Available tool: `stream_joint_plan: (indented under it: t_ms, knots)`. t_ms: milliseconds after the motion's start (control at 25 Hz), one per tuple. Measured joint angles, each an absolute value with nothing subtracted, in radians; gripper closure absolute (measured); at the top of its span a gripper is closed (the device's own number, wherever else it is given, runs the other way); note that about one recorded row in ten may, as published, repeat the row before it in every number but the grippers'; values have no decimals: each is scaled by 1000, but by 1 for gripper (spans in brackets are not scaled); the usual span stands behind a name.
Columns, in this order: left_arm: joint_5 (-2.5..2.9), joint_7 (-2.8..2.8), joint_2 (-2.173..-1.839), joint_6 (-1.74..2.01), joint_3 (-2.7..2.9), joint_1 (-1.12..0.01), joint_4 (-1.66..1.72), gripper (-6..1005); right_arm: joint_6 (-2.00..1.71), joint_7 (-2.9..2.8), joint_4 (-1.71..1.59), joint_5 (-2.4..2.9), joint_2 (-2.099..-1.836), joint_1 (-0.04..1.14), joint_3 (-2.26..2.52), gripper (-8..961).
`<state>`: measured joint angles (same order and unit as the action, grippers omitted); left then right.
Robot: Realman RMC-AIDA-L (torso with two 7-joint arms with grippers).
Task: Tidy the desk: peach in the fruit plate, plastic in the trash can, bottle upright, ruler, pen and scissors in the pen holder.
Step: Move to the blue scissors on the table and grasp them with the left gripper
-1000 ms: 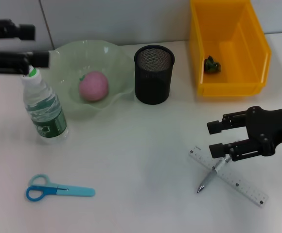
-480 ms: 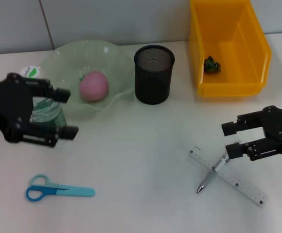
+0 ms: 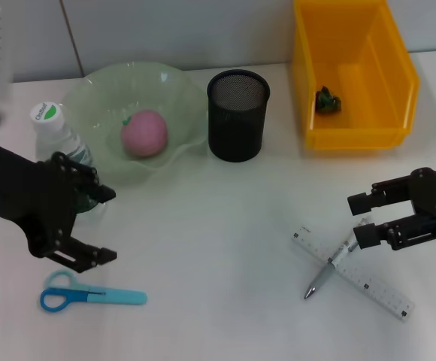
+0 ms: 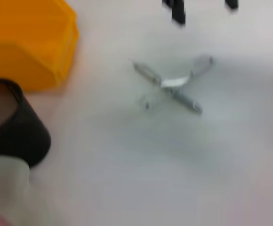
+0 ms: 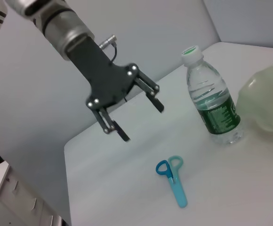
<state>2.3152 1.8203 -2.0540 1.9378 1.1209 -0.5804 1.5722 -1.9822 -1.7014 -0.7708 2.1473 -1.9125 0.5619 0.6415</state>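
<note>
Here the left pincer (image 3: 104, 226) hangs released, fingers spread wide and gripping nothing, above the worktop (image 3: 218, 248) near its left edge, between the upright bottle (image 3: 62, 150) and the scissors (image 3: 90, 293). The right pincer (image 3: 359, 219) is likewise spread and empty, its fingertips just over the upper end of the pen (image 3: 329, 268), which lies crossed over the ruler (image 3: 353, 272) toward the right edge. The right wrist view alone shows clear air under the left pincer's fingers. Along the far edge sit the fruit plate (image 3: 98, 90) holding the peach (image 3: 144, 133), the pen holder (image 3: 237, 114), and the trash can (image 3: 353, 75) with plastic (image 3: 327, 100) inside. The middle of the worktop lies bare.
</note>
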Motion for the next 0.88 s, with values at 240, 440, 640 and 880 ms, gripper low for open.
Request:
stream_joint_plan:
  t_ms: [240,440,640,880]
  knots:
    - [2392,1820,-2066,1926,1173,-600,1575,215,-1972,-1702,-768,2147,-1919,564,645,238]
    - [2485,1839,-2069,1859,1330,-612,1571,221,-1971,-1702,-769,2147,-1918,566,641,238]
    - [2492,1856,-2070,1834,1415,-608,1566,226,-1971,-1702,-767,2145,-1917,569,644,238]
    - [2493,1882,-2072,1812,1491,-607,1532,233,-1971,-1702,-765,2146,-1917,573,649,238]
